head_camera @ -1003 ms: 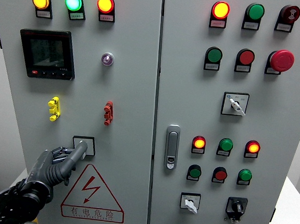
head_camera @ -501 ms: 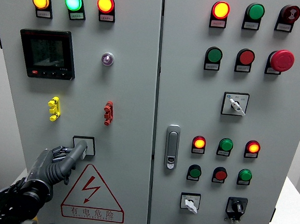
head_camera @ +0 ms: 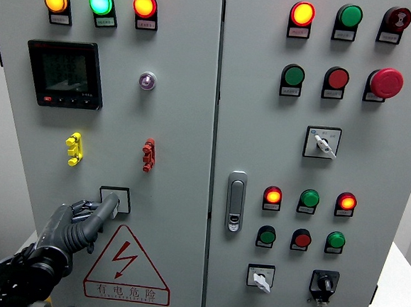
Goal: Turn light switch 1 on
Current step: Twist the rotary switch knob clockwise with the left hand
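Note:
A grey control cabinet fills the head view. On its left door, low down, sits a small square switch plate (head_camera: 122,196) above a red triangle warning sign (head_camera: 127,265). My left hand (head_camera: 79,226) rises from the lower left with its thumb stretched out to the switch knob. The thumb and fingers hold the switch knob and hide it. The fingers are curled in. No right arm shows.
Above on the left door are three lit lamps (head_camera: 101,3), a dark display (head_camera: 64,73), a yellow clip (head_camera: 73,149) and a red clip (head_camera: 148,155). The right door carries a handle (head_camera: 236,201), lamps, push buttons, a red mushroom button (head_camera: 385,82) and rotary selectors (head_camera: 260,276).
The left forearm has not moved; the thumb and fingers stay on the switch knob. Lamps are unchanged.

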`<state>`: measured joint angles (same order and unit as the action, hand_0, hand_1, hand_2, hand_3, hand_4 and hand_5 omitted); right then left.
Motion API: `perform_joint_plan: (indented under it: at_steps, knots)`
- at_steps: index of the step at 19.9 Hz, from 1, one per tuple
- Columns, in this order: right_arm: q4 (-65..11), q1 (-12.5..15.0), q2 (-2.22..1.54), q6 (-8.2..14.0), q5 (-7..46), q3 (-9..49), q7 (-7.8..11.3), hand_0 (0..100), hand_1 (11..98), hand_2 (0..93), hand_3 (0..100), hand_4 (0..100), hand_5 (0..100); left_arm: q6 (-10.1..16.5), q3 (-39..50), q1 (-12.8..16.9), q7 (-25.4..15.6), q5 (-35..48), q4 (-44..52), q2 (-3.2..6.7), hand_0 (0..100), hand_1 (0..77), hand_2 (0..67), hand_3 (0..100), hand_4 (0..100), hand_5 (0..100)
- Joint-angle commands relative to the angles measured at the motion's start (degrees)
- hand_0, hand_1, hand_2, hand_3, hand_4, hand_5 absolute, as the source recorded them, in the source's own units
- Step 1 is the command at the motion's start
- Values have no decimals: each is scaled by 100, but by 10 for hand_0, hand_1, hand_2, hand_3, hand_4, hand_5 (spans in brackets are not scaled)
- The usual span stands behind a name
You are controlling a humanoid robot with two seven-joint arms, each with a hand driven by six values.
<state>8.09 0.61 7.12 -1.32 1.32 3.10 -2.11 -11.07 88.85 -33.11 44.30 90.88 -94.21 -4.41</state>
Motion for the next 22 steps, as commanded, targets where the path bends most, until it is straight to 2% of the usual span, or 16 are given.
perform_joint_plan:
  at_steps: [1, 7, 10, 11, 12, 18, 19, 22]
  knots:
    - [0, 0, 0, 0, 0, -3, 0, 0, 200, 0, 198, 194, 105, -1, 1, -2, 0, 0, -1, 1, 434, 493, 520, 931, 1000, 999]
    - [0, 0, 0, 9, 0, -3, 0, 0, 200, 0, 198, 194, 105, 17, -17, -2, 0, 0, 26, 1, 466, 493, 522, 932, 1000, 1000]
    - [0, 0, -9, 0, 0, -3, 0, 0, 201, 0, 198, 194, 105, 17, -52, -20, 0, 0, 43, 1, 522, 503, 523, 933, 1000, 1000]
    - [0, 0, 0, 0, 0, -3, 0, 0, 200, 0, 198, 194, 105, 17, -52, -20, 0, 0, 43, 1, 547, 506, 523, 933, 1000, 1000]
    - [0, 0, -9, 9, 0, -3, 0, 0, 200, 0, 198, 194, 105, 17, -52, -20, 0, 0, 43, 1, 558, 506, 523, 933, 1000, 1000]
    - [0, 0, 0, 0, 0, -3, 0, 0, 200, 0, 198, 194, 105, 8, -52, -38, 0, -9, 43, 19, 654, 507, 525, 934, 1000, 1000]
    - [0, 0, -9, 9, 0, 6, 0, 0, 199, 0, 198, 194, 105, 8, -52, -46, 0, -9, 52, 19, 660, 501, 525, 935, 1000, 1000]
    - [0, 0, 0, 0, 0, -3, 0, 0, 199, 0, 198, 194, 105, 8, -52, -73, 0, -9, 78, 19, 684, 457, 527, 937, 1000, 1000]
